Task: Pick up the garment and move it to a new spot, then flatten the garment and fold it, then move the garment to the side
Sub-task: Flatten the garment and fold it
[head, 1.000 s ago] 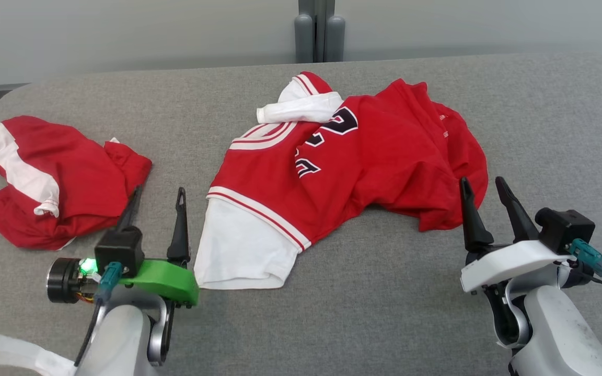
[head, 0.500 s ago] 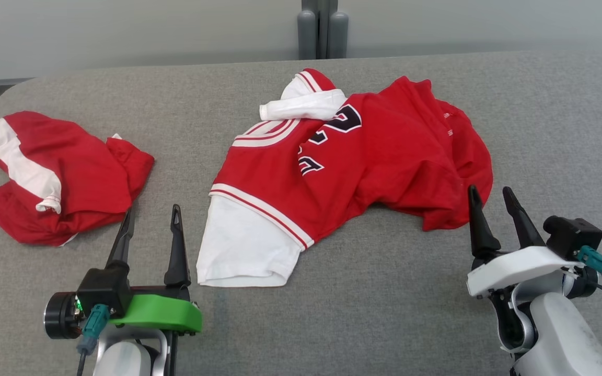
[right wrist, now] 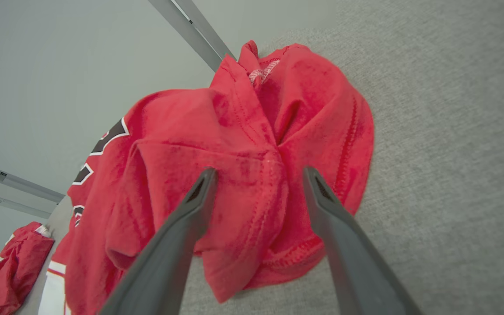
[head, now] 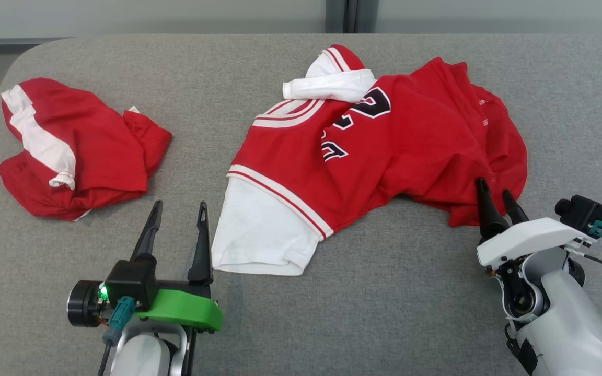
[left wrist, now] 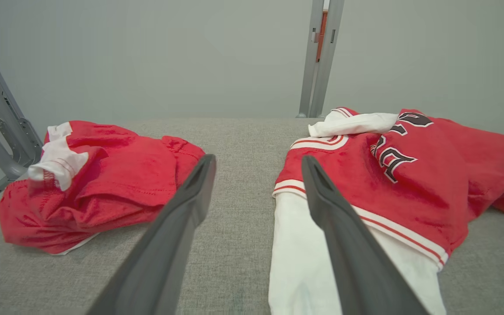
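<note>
Lying on the grey fabric-covered table [head: 384, 292], from its middle toward the right: one garment [head: 400, 141], a red jersey. White sleeve at its near left corner just beside the inner finger of the left gripper [head: 180, 204], parted from it by a narrow strip of table. Bunched red hem at its right end directly ahead of the right gripper [head: 493, 186], fingertips overlapping the cloth edge in the head view, contact not determinable. Red body, white short sleeves, red-and-white striped trim at sleeve seam and collar, dark white-edged numerals partly creased. Second white sleeve flipped over the top near the collar, right portion heaped in folds with stitching visible. Left gripper: low over the table, fingers pointing away from the robot, spread wide, holding nothing. Right gripper: angled toward the hem, fingers wide apart, framing the bunched fold in the wrist view, nothing clamped. Also listed: other red cloth piece [head: 81, 146] with white stripe, crumpled at far left, well apart from the jersey.
</note>
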